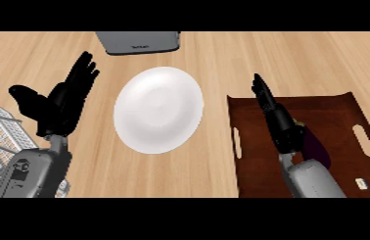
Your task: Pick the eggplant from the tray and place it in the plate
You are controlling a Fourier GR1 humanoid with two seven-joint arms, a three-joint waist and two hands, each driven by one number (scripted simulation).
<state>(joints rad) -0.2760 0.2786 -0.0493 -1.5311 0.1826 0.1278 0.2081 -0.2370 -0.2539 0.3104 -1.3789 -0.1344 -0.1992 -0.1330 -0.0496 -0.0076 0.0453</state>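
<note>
Eggplant (mostly hidden) behind right robot hand, tray cut off

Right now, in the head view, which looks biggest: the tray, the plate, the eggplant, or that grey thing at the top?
1. Brown tray, though cut off at the picture's edge
2. White plate
3. Grey object, partly cut off at the top
4. Eggplant, mostly hidden by the right hand, so unsure

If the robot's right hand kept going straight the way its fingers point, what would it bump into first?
Probably nothing soon. The right hand points up the view, over the tray. Past the tray's far rim only bare counter shows. The hand's height is unclear, so it might clip that rim.
</note>
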